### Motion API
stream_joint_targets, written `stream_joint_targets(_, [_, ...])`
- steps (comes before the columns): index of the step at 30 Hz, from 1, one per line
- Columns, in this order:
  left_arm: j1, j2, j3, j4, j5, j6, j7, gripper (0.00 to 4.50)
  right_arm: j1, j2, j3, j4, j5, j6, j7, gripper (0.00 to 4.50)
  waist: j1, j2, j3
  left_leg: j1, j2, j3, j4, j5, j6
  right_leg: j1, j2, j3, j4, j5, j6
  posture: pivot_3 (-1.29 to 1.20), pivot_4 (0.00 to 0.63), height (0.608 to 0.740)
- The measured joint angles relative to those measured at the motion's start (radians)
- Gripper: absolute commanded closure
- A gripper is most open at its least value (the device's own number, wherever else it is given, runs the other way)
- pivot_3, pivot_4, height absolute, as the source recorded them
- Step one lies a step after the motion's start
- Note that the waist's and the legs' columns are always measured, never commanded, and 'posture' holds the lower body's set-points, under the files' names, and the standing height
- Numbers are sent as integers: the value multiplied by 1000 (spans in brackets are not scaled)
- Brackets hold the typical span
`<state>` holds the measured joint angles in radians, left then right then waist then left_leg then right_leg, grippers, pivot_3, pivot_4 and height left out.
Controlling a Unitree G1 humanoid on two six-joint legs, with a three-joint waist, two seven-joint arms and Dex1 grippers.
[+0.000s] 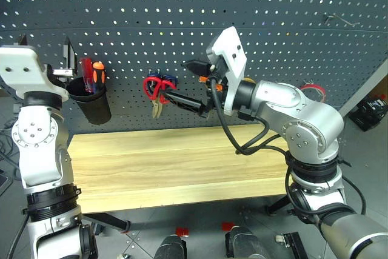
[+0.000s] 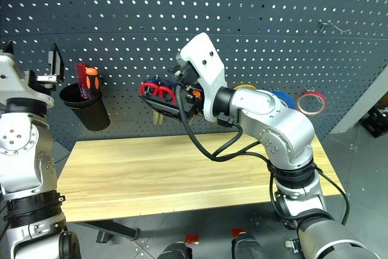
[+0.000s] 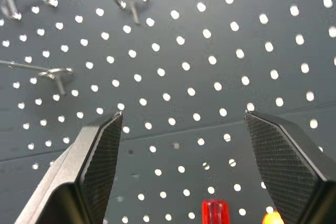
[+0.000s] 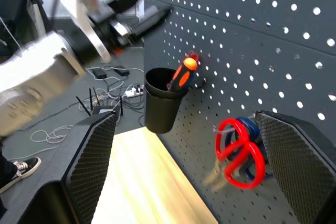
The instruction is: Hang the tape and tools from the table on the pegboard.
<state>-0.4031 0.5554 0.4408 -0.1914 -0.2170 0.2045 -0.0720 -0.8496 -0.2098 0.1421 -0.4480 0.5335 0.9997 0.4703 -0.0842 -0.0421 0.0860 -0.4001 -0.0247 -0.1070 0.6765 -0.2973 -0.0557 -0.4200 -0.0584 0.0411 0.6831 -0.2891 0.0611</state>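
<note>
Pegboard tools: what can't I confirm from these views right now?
- Pliers: none made out; the right gripper covers the board beside the red-handled scissors.
- Blue tape: mostly behind the right arm, its hook hidden.
- Cup: screwdriver shafts hidden inside.

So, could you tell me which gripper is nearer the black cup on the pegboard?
Left. The left gripper hangs open just above the black cup; the right gripper, also open, is off to the side by the red scissors.
</note>
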Motion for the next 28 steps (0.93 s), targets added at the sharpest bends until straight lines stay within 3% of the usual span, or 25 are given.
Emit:
stream_joint_targets(6, [90,-49,-47,-237,-162,306,-28,588,104,-15,-37,-14,-1,-31,-15,0,13,0,-23,5,-3,0,0,0,0,6,1,0,-1,0,0,94,24,740])
stream_joint_targets(11, [171,-62,-116,-310,-116,407,16,588,221,-31,-48,-20,-34,-110,-42,0,37,2,-35,17,-5,2,-5,-1,1,15,2,2,-3,0,0,102,4,740])
stream_joint_targets(14, [251,-93,-133,-322,-115,397,-8,588,361,-76,-41,0,-125,-236,-57,0,57,2,-43,20,-6,7,-7,-1,2,16,2,5,-4,0,0,96,0,740])
stream_joint_targets(20, [429,-145,-176,-259,-79,285,-77,588,639,-96,-28,127,-285,-667,-20,0,84,7,-57,27,-4,12,-10,-2,3,21,2,7,-5,0,0,88,0,740])
stream_joint_targets(22, [473,-176,-190,-208,-57,234,-88,588,693,-92,-29,193,-310,-743,-17,0,89,8,-57,40,-3,12,-13,-4,7,35,3,6,-10,-1,-1,86,0,740])
stream_joint_targets(28, [504,-248,-180,-71,1,109,-45,588,780,-57,-61,420,-361,-929,-51,0,101,9,-58,47,-3,11,-13,-6,9,44,4,6,-14,-2,-1,87,0,740])
